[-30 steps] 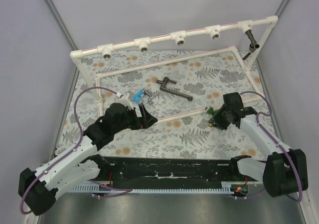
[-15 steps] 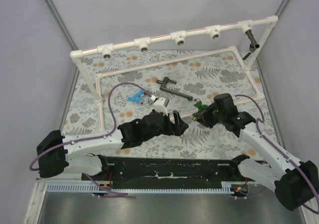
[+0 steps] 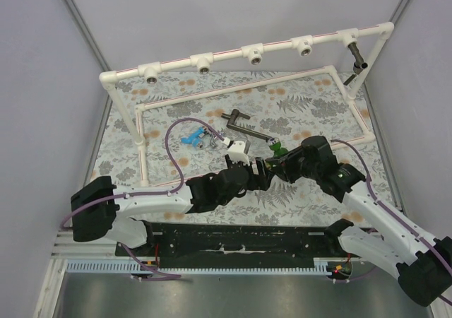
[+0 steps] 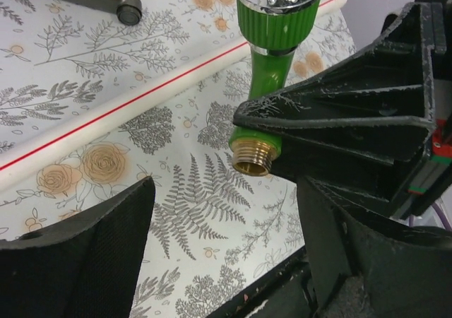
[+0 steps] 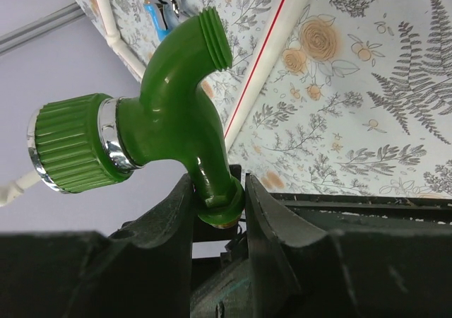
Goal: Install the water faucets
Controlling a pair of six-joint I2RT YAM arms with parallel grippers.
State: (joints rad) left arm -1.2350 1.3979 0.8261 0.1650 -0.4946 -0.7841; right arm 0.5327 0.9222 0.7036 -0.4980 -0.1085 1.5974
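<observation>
**A:** What is the right gripper point(image 5: 217, 206) doing?

**B:** It is clamping the green faucet point(image 5: 176, 113). Its jaws are pinching in from both sides on the neck just above the brass thread point(image 4: 253, 155). The grip looks firm, with both fingers touching the plastic.

**A:** Where is the faucet sitting?

**B:** It is hanging in the air over the floral mat point(image 3: 318, 106), near the middle of the table. It is over the front rail of the white pipe frame point(image 3: 127, 109). The ribbed knob with the chrome cap is pointing up and away. The brass end is sticking out below the right fingers.

**A:** And the left gripper point(image 4: 219, 261)?

**B:** Its jaws are standing wide and it is holding nothing. It is facing the right gripper head-on, tips close together in the top view. The brass thread is showing ahead of the gap and is touching neither finger.

**A:** How are the other faucets lying?

**B:** All three are lying on the mat inside the frame. The blue faucet point(image 3: 189, 138) and the silver faucet point(image 3: 208, 140) are lying right together, left of centre. The dark grey faucet point(image 3: 247, 126) is lying just to their right. None of them is being touched.

**A:** What about the raised rail?

**B:** It is running across the far side and carrying a row of white fittings point(image 3: 253, 51). A dark piece is hanging off the rightmost fitting. It is too small to tell what it is.
</observation>
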